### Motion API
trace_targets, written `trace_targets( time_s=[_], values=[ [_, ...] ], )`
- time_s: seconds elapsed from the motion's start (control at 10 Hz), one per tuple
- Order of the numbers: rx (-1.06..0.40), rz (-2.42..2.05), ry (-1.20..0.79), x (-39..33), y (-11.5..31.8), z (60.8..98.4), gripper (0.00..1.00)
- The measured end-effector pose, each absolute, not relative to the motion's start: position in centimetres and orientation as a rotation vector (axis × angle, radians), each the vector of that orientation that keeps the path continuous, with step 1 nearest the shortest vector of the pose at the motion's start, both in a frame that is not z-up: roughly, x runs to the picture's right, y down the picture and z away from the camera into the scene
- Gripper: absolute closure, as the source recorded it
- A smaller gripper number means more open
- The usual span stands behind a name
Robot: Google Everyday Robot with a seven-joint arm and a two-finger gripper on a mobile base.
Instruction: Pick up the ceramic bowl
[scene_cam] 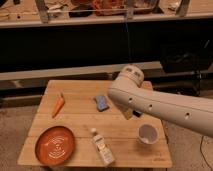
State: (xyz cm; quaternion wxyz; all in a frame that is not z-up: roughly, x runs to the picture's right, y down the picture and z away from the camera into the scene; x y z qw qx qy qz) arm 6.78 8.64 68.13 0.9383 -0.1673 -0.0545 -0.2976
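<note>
The ceramic bowl [55,145], a wide shallow orange-red dish with pale rings inside, lies flat on the wooden table's front left corner. My white arm [165,107] reaches in from the right across the table. The gripper [132,114] shows only as a dark piece under the arm, over the table's middle right. It is well apart from the bowl, open with nothing in it.
On the wooden table [80,90] lie an orange carrot [58,105] at left, a blue sponge [102,103] at centre, a clear bottle [102,147] on its side at front, and a small white cup [148,133] at right. A dark shelf unit stands behind.
</note>
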Motion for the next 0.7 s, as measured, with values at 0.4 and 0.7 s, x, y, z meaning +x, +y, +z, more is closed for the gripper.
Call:
trace_targets(
  time_s=[0.4,0.7],
  values=[
    [-0.310,-0.707,-0.178,4.8,8.7,68.3,0.20],
    [-0.287,-0.787,-0.220,4.1,8.7,68.4,0.20]
  ],
)
